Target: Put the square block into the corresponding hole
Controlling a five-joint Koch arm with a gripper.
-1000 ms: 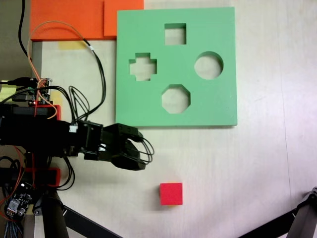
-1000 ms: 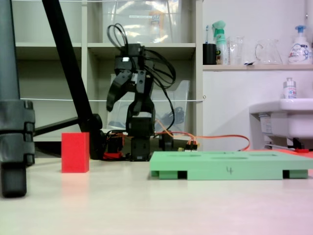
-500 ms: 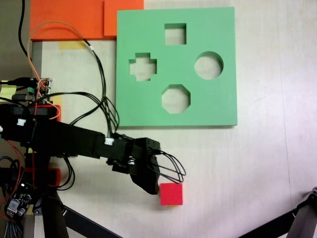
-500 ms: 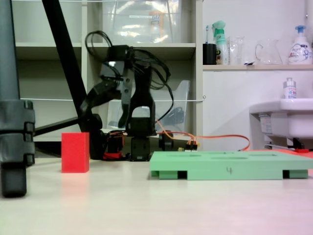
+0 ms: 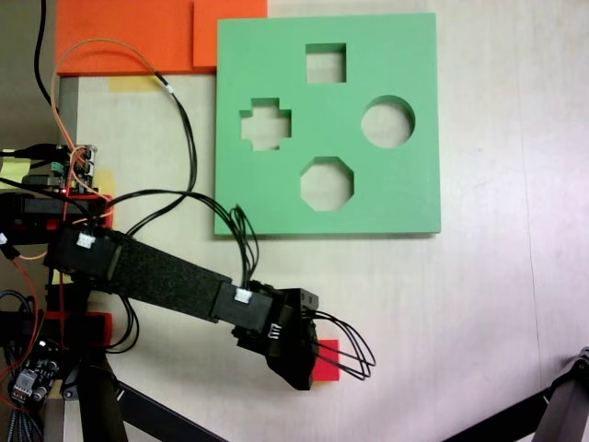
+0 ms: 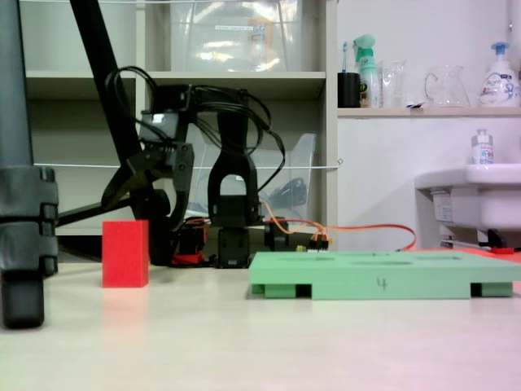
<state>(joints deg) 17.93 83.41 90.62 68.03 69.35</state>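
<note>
The cube [image 5: 325, 360] sits on the bench [image 5: 479, 304], below the green board [image 5: 405, 193] in the top-down fixed view and well apart from it. In the low fixed view the cube [image 6: 125, 253] stands upright on the bench [image 6: 260, 342], left of the board [image 6: 383, 283].

My pincer [image 5: 304, 368] is over the cube in the top-down fixed view and covers its left part; the right part shows red beside the black housing. In the low fixed view my pincer [image 6: 122, 189] hangs above the cube, clear of its top face. Its jaws are spread apart there, one finger [image 6: 116, 183] reaching left and down. It holds nothing.

The square hole [image 5: 326, 63] is near the board's top edge and is empty. The cross hole [image 5: 265, 126] is at the board's left, the round hole [image 5: 387, 121] at its right, and the octagonal hole [image 5: 327, 184] lower in the middle.

My arm [image 5: 156, 276] runs from the base [image 5: 64, 198] at the left edge down and right to the pincer. Black cables [image 5: 184, 129] loop from the base across the bench. Orange slabs [image 5: 138, 37] touch the board's upper left corner. A tripod leg [image 6: 24, 204] stands left of the cube in the low fixed view.
</note>
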